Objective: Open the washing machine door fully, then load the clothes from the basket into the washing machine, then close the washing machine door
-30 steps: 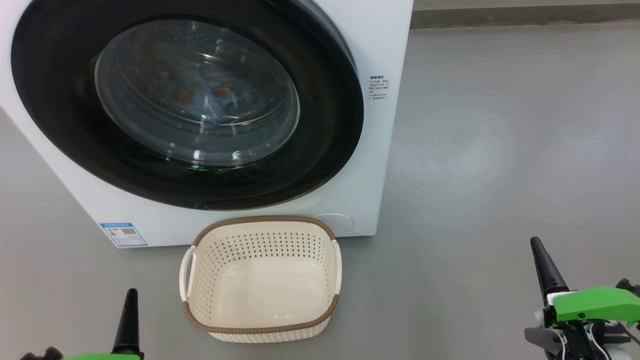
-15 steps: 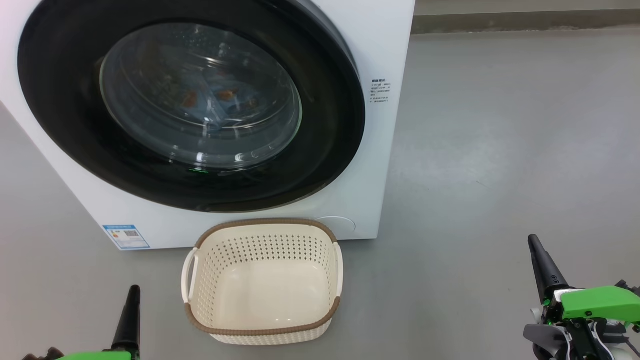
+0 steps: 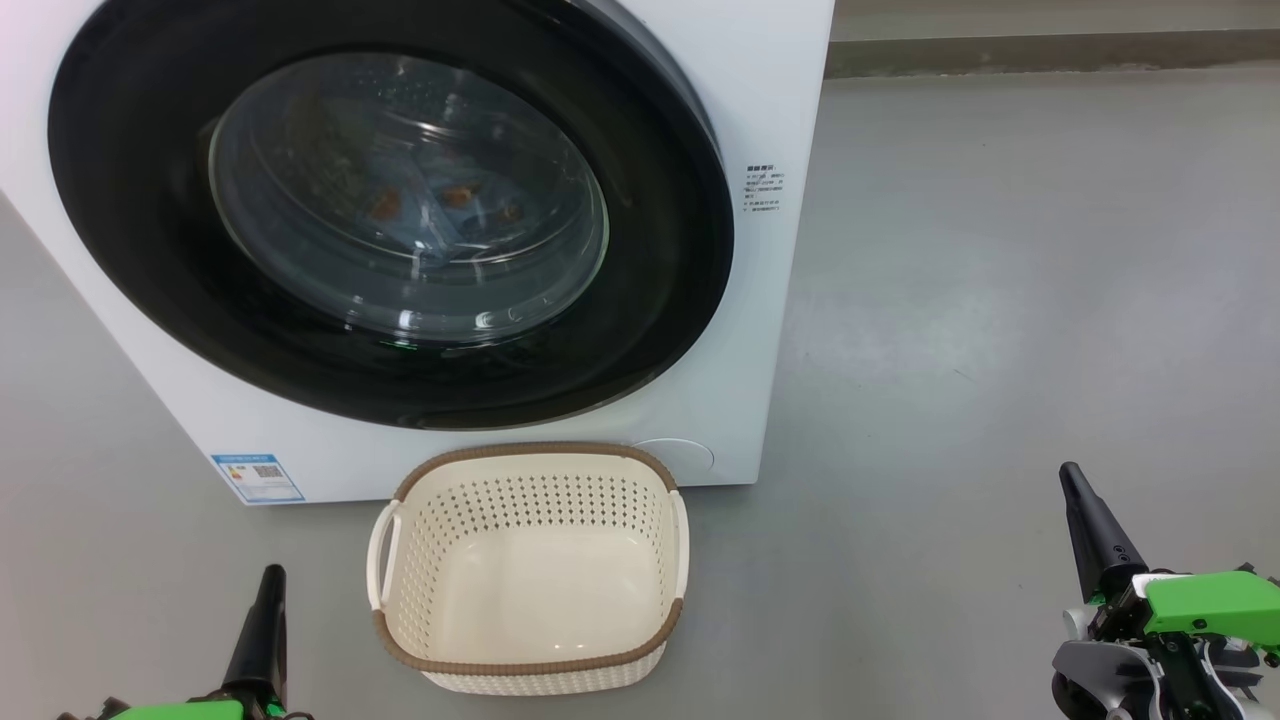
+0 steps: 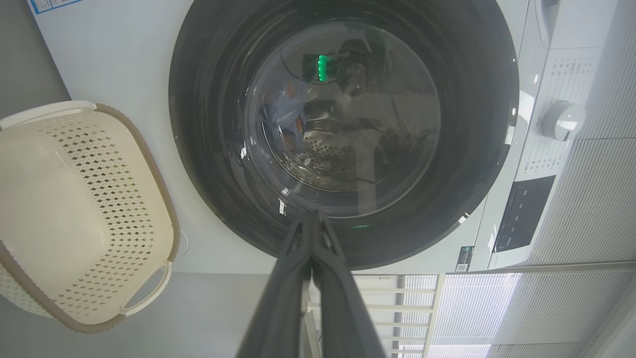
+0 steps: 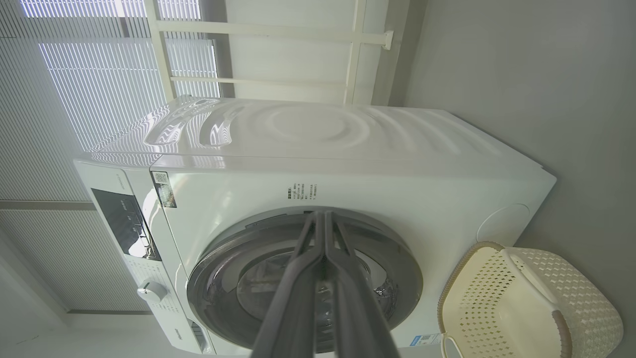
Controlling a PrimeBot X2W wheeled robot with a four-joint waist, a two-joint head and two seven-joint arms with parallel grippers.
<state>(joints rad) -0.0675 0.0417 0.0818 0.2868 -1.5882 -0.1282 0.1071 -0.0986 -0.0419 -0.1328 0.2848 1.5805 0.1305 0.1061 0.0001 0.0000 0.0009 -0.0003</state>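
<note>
Since the washing machine door (image 3: 400,210) sits flush against the washing machine (image 3: 770,90), with the clothes (image 3: 440,215) visible through its glass inside the drum, the closing step is judged complete. Latching should be confirmed by checking that the rim is seated evenly all round. The basket (image 3: 530,452) stands empty on the floor (image 3: 1000,300), just before the machine. The left end effector (image 3: 270,580) and right end effector (image 3: 1072,480) are pressed together, holding nothing, well apart from the door.

probably a home laundry corner: washing machine (image 3: 780,90), basket (image 3: 520,500), window blinds (image 5: 99,74).
</note>
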